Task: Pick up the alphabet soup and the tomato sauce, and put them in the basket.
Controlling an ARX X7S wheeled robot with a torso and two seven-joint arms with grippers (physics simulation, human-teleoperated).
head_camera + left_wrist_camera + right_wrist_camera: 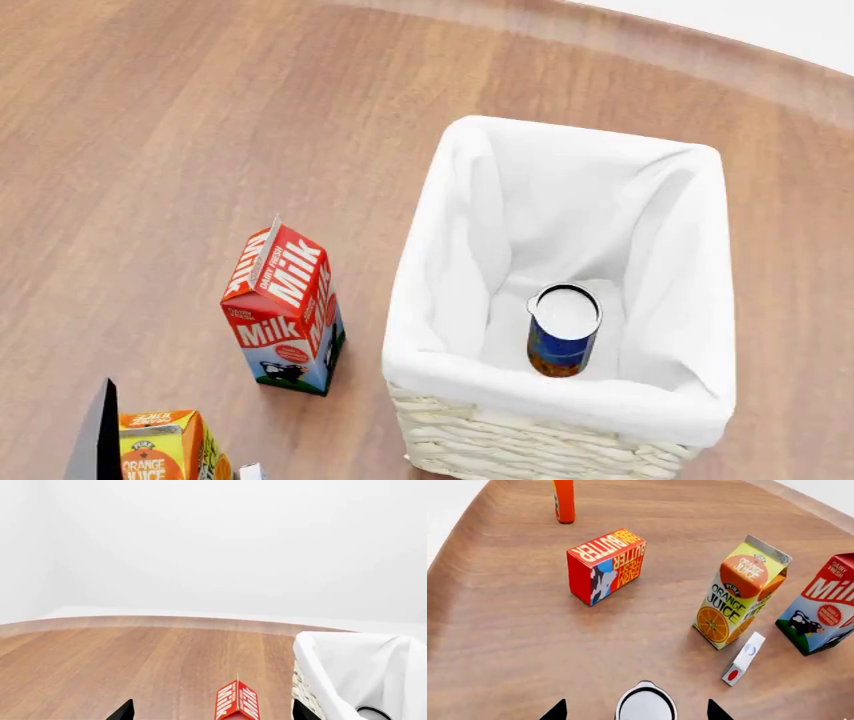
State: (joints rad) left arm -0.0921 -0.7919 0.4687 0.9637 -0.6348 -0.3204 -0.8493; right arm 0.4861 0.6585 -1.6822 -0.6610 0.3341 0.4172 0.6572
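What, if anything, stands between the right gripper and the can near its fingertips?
Nothing visible does. The can shows its silver-white top between the open fingertips of the right gripper, with bare table on both sides. Its label is hidden, so it is only probably the tomato sauce.

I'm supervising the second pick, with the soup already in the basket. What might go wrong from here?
1. The right claw straddles a can with jaws wide; only its silver top shows, so its label is unconfirmed, and an off-centre close may tip it.
2. The orange juice carton and small white box sit near; a swing could knock them.
3. Dropped carelessly, it could hit the alphabet soup in the basket.
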